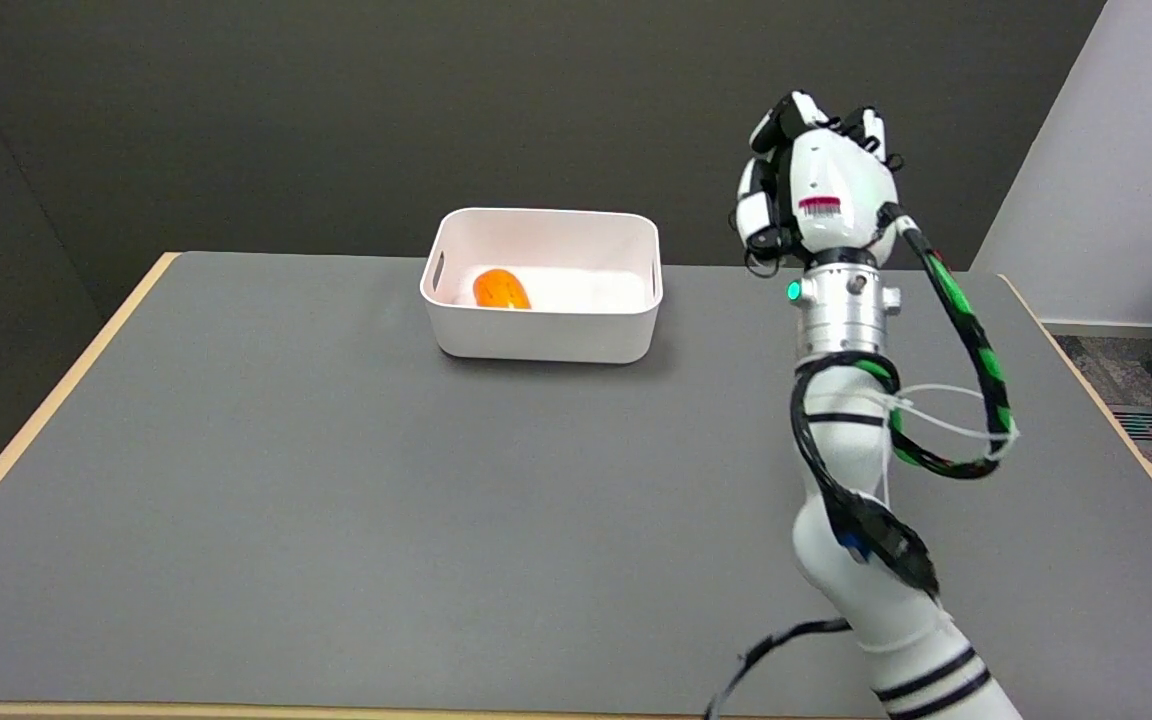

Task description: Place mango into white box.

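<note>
1. Mango (pixel 501 289) lies inside the white box (pixel 546 340), toward its left end, on the floor of the box; placement appears complete.
2. Right hand (pixel 816 200) is raised to the right of the box, well apart from it, back toward the camera; fingers curl away from view, so whether it is released or clenched cannot be told. No object shows in it.
3. Risk, judged: a careless retreat sweeping leftward could clip the box rim and shift it on the grey table (pixel 336 500).
4. Risk, judged: dangling cable (pixel 976 370) could snag during withdrawal.
</note>
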`<state>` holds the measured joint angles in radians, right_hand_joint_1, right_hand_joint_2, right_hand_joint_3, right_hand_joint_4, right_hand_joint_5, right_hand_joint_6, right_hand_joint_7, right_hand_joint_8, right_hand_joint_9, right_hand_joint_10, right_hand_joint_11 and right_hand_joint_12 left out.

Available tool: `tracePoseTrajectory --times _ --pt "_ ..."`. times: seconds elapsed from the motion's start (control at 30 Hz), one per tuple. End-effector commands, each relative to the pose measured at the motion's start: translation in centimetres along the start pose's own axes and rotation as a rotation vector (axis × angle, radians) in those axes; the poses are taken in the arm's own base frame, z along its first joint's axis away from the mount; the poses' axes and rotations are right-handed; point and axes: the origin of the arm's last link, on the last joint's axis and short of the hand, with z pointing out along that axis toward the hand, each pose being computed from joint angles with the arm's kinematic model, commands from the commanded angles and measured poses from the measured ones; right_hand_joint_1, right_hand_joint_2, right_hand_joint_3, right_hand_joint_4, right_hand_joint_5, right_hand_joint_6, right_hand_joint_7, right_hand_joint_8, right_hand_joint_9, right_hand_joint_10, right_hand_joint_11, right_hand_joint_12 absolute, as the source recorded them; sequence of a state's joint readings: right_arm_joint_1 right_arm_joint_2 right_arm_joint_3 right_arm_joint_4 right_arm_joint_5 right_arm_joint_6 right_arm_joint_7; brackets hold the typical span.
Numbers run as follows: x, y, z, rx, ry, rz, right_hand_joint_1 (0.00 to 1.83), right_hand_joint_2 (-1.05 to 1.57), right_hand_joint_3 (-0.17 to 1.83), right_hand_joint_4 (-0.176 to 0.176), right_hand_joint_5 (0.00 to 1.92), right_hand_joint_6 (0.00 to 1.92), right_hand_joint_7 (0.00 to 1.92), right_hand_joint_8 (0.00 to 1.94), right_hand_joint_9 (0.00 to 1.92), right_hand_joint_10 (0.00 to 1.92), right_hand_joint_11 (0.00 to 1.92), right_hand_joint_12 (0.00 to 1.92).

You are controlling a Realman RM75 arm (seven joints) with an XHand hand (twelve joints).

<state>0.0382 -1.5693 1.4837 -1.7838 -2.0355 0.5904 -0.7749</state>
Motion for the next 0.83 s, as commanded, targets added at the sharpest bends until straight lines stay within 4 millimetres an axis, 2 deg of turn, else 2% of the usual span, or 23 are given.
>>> tracePoseTrajectory --times 0.03,0.17,0.23,0.3,0.33,0.83 --pt "-0.1 2.9 -6.0 0.06 -0.07 -0.242 1.1 1.33 0.2 -0.174 0.39 1.66 0.6 1.93 0.58 1.92 0.0 1.92" --pt "-0.7 1.8 -6.6 0.107 -0.08 -0.247 1.11 1.31 0.21 -0.176 0.4 1.64 0.62 1.9 0.6 1.92 0.0 1.92" --pt "-0.9 1.4 -6.6 0.119 -0.067 -0.249 1.08 1.35 0.16 -0.176 0.37 1.67 0.6 1.92 0.55 1.92 0.0 1.92" --pt "-0.9 1.1 -6.5 0.116 -0.057 -0.243 1.06 1.34 0.22 -0.176 0.42 1.8 0.49 1.86 0.61 1.92 0.0 1.92" --pt "-0.9 1.1 -6.5 0.113 -0.056 -0.242 1.06 1.33 0.23 -0.176 0.42 1.81 0.48 1.85 0.62 1.92 0.0 1.92" --pt "-0.9 0.0 -7.2 0.147 -0.01 -0.26 1.07 1.3 0.27 -0.175 0.44 1.78 0.48 1.83 0.67 1.91 0.0 1.92"
